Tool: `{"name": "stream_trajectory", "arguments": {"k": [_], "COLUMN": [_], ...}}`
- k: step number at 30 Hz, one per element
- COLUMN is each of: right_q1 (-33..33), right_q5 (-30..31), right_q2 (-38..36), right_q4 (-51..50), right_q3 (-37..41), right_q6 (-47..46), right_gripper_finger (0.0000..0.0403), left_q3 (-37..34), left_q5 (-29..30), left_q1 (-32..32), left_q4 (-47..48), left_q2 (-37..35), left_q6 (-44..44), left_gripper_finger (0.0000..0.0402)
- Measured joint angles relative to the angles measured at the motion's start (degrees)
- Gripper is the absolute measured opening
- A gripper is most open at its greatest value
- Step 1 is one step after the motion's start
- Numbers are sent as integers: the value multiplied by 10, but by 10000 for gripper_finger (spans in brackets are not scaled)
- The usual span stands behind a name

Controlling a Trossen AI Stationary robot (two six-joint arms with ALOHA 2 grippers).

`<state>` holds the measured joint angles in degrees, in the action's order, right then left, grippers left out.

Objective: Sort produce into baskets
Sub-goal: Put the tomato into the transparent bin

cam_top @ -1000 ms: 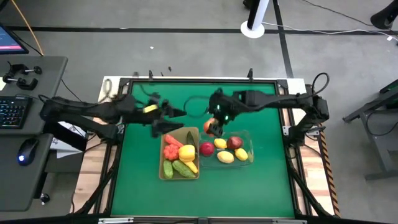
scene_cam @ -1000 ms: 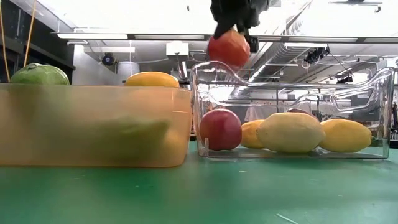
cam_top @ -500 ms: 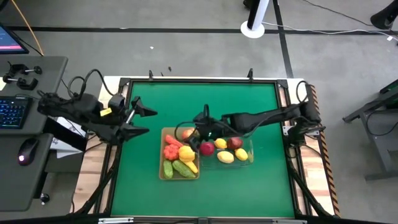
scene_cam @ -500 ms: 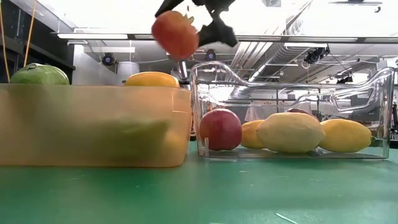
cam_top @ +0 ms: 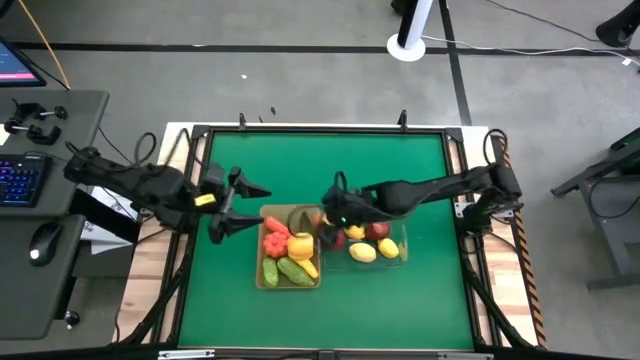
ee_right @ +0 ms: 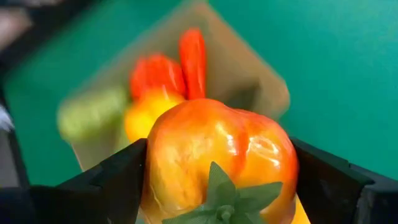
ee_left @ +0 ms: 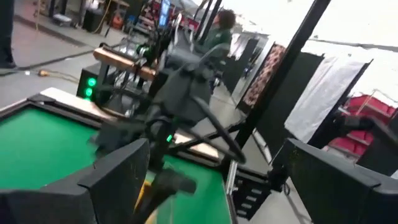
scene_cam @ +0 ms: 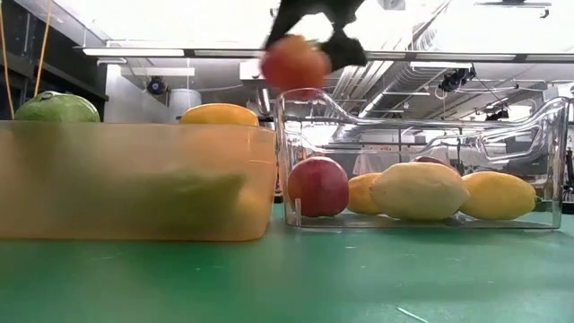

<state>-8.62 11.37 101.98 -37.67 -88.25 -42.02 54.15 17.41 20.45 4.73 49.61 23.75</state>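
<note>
The tan bin [cam_top: 290, 248] holds a carrot [ee_right: 194, 61], a red vegetable [cam_top: 274, 243], a yellow pepper [cam_top: 300, 245] and green cucumbers [cam_top: 284, 270]; the clear bin [cam_top: 392, 247] beside it holds lemons [scene_cam: 420, 190] and red apples [scene_cam: 317, 186]. The right gripper [cam_top: 331, 215] hangs over the bins' shared edge, jaws clamped on an orange-red tomato [ee_right: 219, 162] with a green stem. The left gripper [cam_top: 243, 200] hovers over the desk [cam_top: 400, 300] beside the tan bin, jaws apart

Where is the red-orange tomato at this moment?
The tomato is held in the right gripper, above the gap between the tan basket and the clear basket.
</note>
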Motion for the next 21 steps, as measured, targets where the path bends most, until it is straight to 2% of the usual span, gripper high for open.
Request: {"name": "stream_trajectory", "arguments": {"k": [4, 7, 10, 14, 21], "right_q1": [-40, -77, -103, -104, -101], "right_q5": [-4, 7, 39, 71, 63], "right_q2": [-17, -20, -17, -11, -11], "right_q4": [-119, -155, -148, -144, -144], "right_q3": [0, 0, 0, 0, 0], "right_q6": [-18, -35, -48, -78, -130], "right_gripper_finger": [324, 324, 325, 326, 335], "left_q3": [0, 0, 0, 0, 0], "left_q5": [0, 0, -1, -3, -3], "left_q1": [0, 0, 0, 0, 1], "left_q4": [-5, -26, -55, -86, -90], "left_q2": [30, 54, 77, 99, 105], "left_q6": [0, 0, -2, 1, 16], "left_gripper_finger": [356, 356, 356, 356, 356]}}
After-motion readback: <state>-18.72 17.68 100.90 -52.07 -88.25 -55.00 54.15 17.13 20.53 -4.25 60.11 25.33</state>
